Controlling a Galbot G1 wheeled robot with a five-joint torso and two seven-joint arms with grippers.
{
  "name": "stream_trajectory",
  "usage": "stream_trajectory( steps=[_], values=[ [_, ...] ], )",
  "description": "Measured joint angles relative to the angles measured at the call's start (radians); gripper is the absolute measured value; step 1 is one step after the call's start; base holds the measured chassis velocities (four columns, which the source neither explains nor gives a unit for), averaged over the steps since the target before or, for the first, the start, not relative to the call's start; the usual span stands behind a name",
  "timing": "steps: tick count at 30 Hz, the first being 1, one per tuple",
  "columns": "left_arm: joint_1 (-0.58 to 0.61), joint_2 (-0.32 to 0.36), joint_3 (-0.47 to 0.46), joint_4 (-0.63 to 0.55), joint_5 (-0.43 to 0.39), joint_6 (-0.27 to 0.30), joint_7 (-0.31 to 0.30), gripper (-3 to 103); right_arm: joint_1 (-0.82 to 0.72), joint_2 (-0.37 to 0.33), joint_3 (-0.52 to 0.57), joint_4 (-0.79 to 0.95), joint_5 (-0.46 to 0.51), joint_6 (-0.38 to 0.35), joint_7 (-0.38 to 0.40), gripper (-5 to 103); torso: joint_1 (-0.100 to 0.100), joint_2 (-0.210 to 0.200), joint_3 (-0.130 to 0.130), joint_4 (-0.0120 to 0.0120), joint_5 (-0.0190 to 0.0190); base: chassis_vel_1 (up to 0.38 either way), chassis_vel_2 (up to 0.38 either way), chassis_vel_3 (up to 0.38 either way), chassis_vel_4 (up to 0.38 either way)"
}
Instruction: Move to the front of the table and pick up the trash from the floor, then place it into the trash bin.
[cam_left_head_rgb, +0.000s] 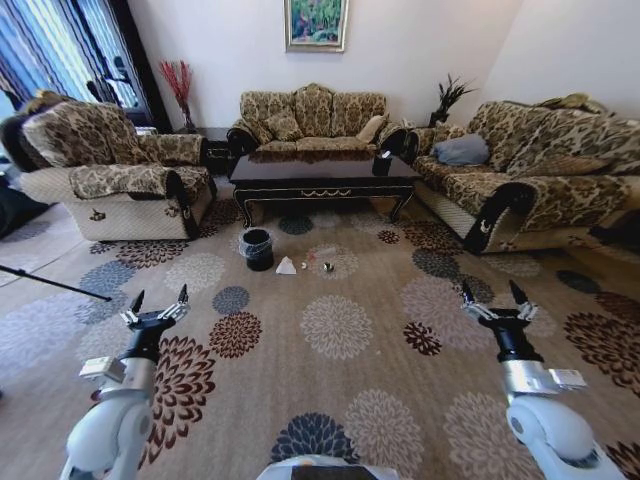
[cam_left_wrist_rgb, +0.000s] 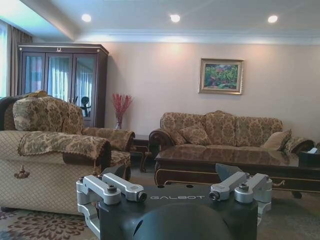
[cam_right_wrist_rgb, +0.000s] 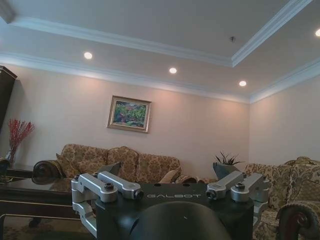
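Observation:
The dark glossy table (cam_left_head_rgb: 320, 172) stands far ahead between the sofas, and the left wrist view shows its front edge (cam_left_wrist_rgb: 225, 162) too. On the carpet before it sits the small black trash bin (cam_left_head_rgb: 258, 249). The trash lies just right of the bin: a crumpled white tissue (cam_left_head_rgb: 286, 266) and a small shiny piece (cam_left_head_rgb: 327, 267). My left gripper (cam_left_head_rgb: 160, 302) and right gripper (cam_left_head_rgb: 494, 295) hover open over the carpet, well short of the trash. Nothing is between their fingers.
An armchair (cam_left_head_rgb: 115, 180) stands at the left, a sofa (cam_left_head_rgb: 312, 118) behind the table and a long sofa (cam_left_head_rgb: 530, 180) at the right. A small black container (cam_left_head_rgb: 382, 163) sits on the table. Open flowered carpet (cam_left_head_rgb: 335, 330) stretches between me and the trash.

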Motion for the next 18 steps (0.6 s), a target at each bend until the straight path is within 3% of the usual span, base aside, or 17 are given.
stream_trajectory(
  steps=[18],
  values=[
    [0.006, -0.015, 0.018, -0.008, 0.01, -0.009, 0.003, 100, -0.005, 0.041, -0.008, -0.005, -0.023, 0.009, 0.0, 100, -0.032, -0.076, -0.043, 0.0001, -0.0001, 0.0, 0.0, 0.0, 0.0]
  ],
)
